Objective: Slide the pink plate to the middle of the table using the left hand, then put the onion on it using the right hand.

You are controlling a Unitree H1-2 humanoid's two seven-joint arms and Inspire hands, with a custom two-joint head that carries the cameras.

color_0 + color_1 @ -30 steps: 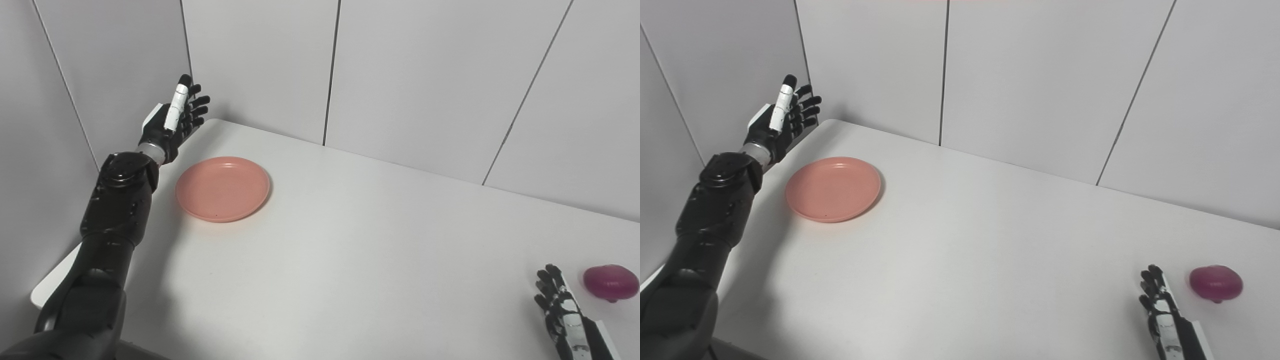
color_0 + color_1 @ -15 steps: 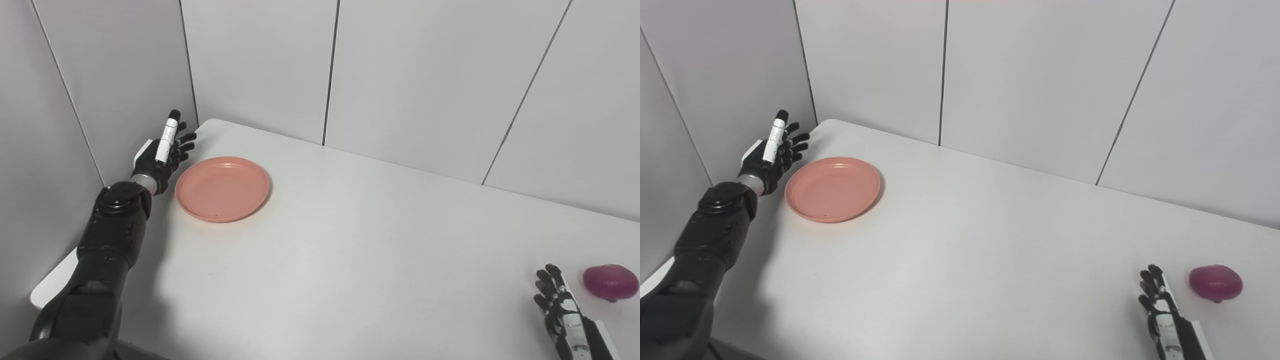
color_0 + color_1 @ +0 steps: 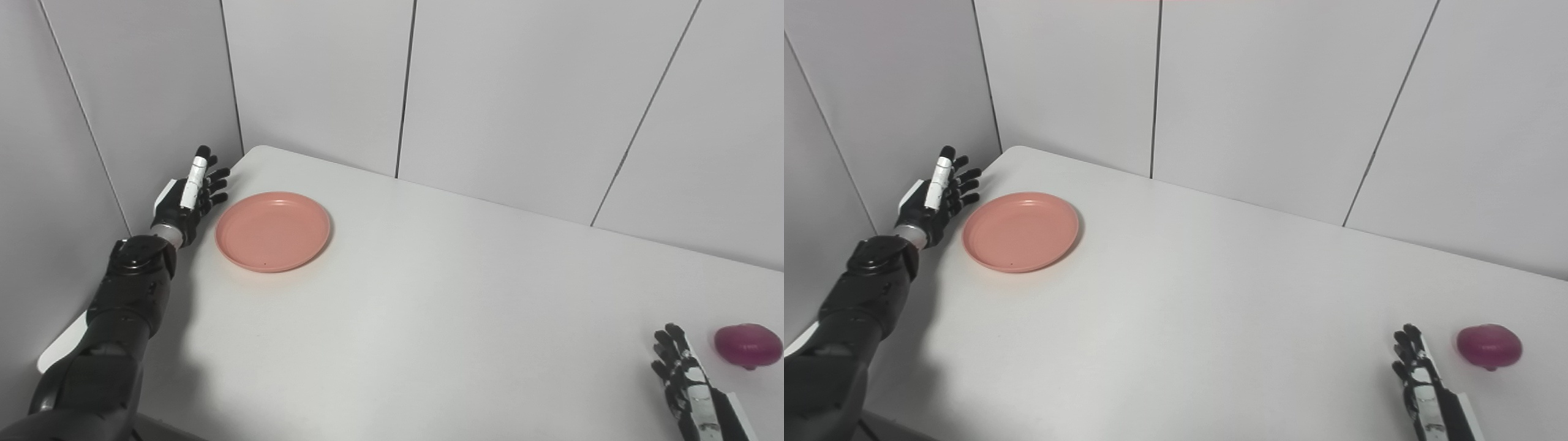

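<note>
The plate (image 3: 272, 231) is sitting far left on the tabletop (image 3: 441, 306), not in the middle yet. The left hand (image 3: 190, 199) is hovering just left of it, empty with fingers spread, probably lining up a sideways push. The right hand (image 3: 683, 376) is waiting near the onion (image 3: 748, 345) at the near right, fingers loose and holding nothing.

White table (image 3: 429, 318), grey panelled walls (image 3: 520, 92) behind.
</note>
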